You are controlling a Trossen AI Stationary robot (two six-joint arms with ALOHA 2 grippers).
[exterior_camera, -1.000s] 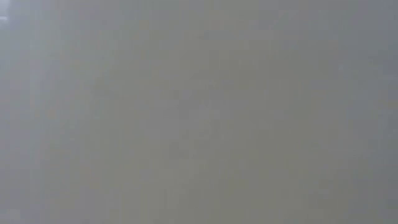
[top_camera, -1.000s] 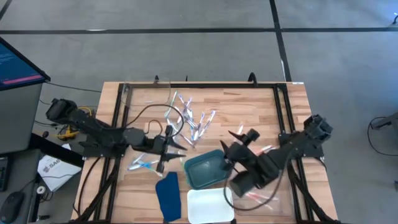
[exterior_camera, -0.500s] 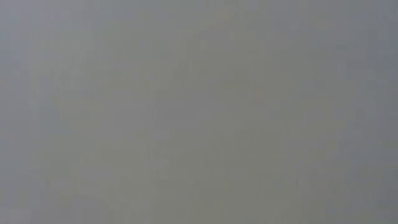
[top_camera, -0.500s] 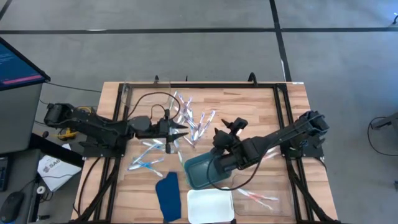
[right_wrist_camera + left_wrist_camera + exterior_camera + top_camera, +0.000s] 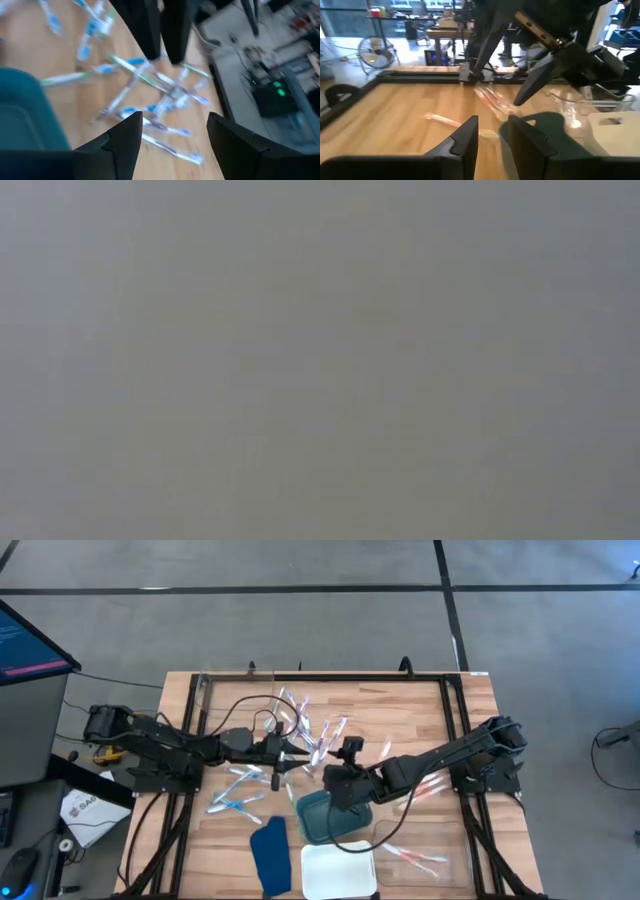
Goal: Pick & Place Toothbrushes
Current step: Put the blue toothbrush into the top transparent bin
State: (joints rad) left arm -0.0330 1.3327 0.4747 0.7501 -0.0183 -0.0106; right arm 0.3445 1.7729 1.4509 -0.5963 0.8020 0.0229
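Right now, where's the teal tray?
In the high view the teal tray sits near the table's front middle, just behind the white tray and right of the dark blue cloth, with the right gripper over its back edge.

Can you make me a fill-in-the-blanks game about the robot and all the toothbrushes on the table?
1. The toothbrushes lie scattered on a table made of ____.
2. The tray under the right gripper is teal, and the tray next to it is ____.
3. The right gripper's fingers are partly ____ and hold nothing.
4. The left gripper reaches over the ____ in the middle of the table.

Missing words: wood; white; open; toothbrushes
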